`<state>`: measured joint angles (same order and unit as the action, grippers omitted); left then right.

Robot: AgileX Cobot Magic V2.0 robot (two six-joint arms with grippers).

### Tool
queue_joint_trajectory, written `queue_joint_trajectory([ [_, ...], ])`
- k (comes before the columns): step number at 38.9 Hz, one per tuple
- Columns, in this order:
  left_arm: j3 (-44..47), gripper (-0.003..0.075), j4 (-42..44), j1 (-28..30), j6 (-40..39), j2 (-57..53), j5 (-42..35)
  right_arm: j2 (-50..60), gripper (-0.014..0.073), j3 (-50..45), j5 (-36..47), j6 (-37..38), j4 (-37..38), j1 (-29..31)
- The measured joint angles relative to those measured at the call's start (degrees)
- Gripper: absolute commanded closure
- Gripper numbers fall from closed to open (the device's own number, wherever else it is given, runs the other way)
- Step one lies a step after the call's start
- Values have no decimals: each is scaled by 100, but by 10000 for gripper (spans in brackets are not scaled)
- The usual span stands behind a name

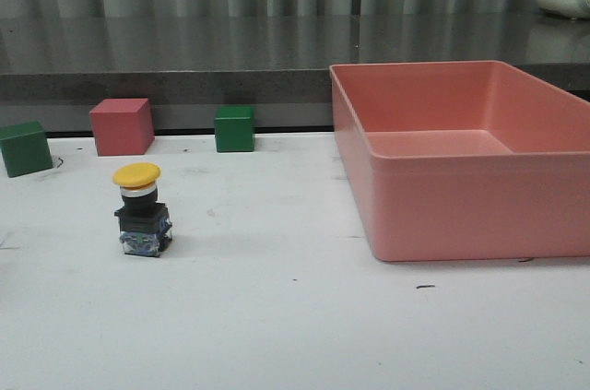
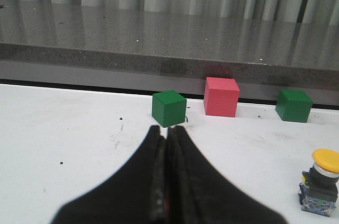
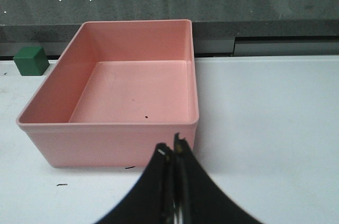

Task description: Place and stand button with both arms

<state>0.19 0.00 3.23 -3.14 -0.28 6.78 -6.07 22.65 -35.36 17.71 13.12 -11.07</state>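
Button [image 1: 142, 209] stands upright on the white table [image 1: 295, 316], yellow cap up, left of the pink bin [image 1: 461, 159], whose right side is cut off. Left gripper [image 2: 167, 134] and right gripper [image 3: 173, 152] are both clenched, empty, arms unseen from the front.

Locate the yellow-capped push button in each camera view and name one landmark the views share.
Front view: the yellow-capped push button stands upright at left-centre on the white table.
Left wrist view: it sits at the lower right edge.
Right wrist view: not in it.
Shared landmark: the green cube by the back ledge.
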Motion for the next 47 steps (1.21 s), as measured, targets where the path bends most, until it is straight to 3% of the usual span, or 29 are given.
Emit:
queue_joint_trajectory([
  [15, 0, 741, 0, 0, 0, 0, 0, 128, 664, -321, 403, -112, -89, 44],
  [30, 0, 740, 0, 0, 0, 0, 0, 668, 664, -2034, 1491, -1881, -1699, 850],
  [37, 0, 740, 0, 0, 0, 0, 0, 668, 664, -2416, 2158, -1958, -1905, 864],
  [47, 0, 741, 0, 0, 0, 0, 0, 668, 664, -2410, 2286, -1974, -2045, 864],
])
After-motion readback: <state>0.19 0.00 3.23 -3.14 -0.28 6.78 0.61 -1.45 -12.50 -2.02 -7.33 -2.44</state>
